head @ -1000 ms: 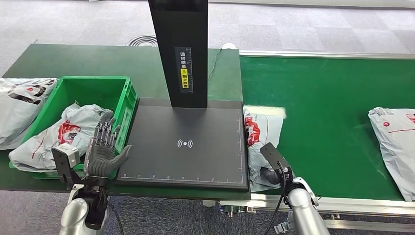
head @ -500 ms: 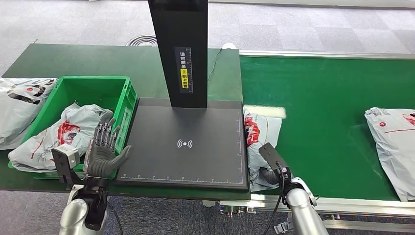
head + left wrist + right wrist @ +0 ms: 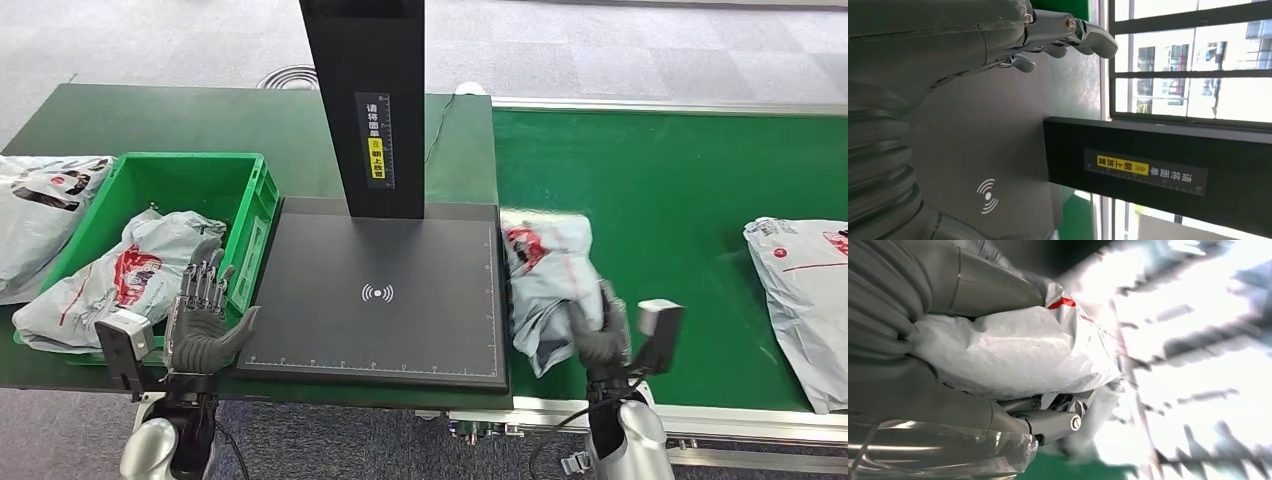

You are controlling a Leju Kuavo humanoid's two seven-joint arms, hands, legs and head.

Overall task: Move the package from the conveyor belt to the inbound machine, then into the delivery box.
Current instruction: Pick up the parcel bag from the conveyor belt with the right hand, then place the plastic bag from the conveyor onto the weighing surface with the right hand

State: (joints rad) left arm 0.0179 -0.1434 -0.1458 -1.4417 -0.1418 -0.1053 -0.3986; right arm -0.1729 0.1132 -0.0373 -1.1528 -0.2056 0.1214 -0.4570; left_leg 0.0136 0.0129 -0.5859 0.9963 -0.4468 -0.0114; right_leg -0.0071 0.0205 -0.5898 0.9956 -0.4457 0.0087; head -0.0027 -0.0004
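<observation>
The grey poly-mailer package (image 3: 548, 285) had been lifted off the conveyor belt (image 3: 680, 180), gripped in the right hand (image 3: 598, 335), so transfer had begun. The left hand (image 3: 200, 315) was held with fingers spread, empty. Beyond the fingers lay the inbound machine (image 3: 380, 290); its column label was too small to be read.

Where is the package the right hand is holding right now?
In the head view, the package sits at the conveyor belt's left end, right beside the black inbound machine, gripped at its near edge by the right hand.
</observation>
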